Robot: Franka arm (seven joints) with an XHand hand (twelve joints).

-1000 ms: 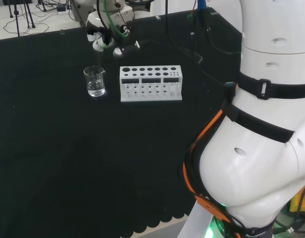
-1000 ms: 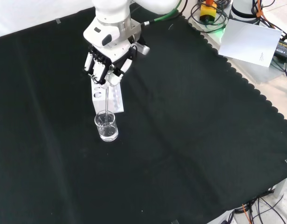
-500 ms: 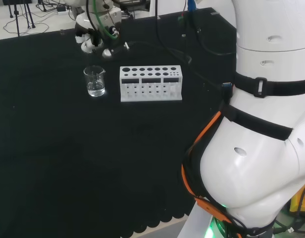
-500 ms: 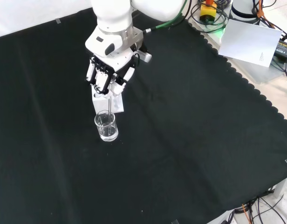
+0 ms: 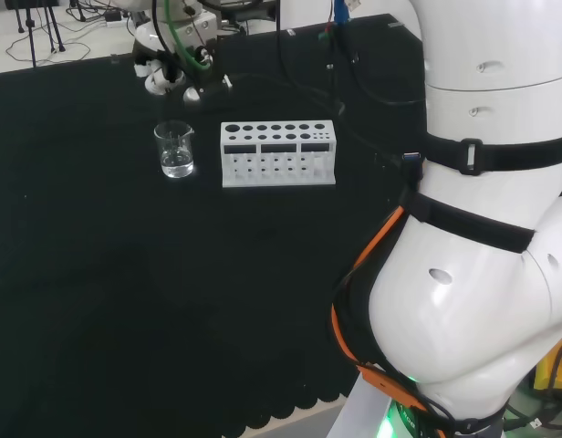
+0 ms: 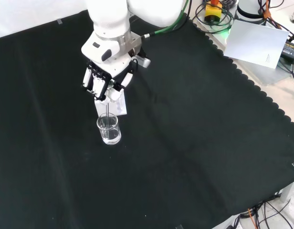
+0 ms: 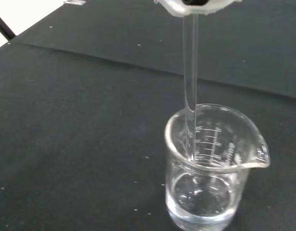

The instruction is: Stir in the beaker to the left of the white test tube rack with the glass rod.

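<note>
A small clear beaker [image 5: 174, 151] with a little clear liquid stands left of the white test tube rack [image 5: 278, 153] in the head view. In the front view the hand [image 6: 106, 81] hangs over the beaker [image 6: 109, 129], its fingers curled on a thin glass rod [image 6: 107, 109] that points straight down. Part of the rack [image 6: 118, 107] shows under the hand. From the wrist, the rod [image 7: 190, 72] drops from a white part of the hand [image 7: 193, 5] into the beaker [image 7: 210, 168]; its tip seems to end inside the rim, above the liquid.
Black cloth covers the bench on all sides of the beaker. The arm's big white links [image 5: 482, 228] stand at the right of the head view. Cables and a white sheet [image 6: 257, 43] lie beyond the cloth's scalloped edge.
The hand has shifted left in the head view and slightly down in the front view, with the rod still in it and over the beaker. Beaker and rack have not moved.
</note>
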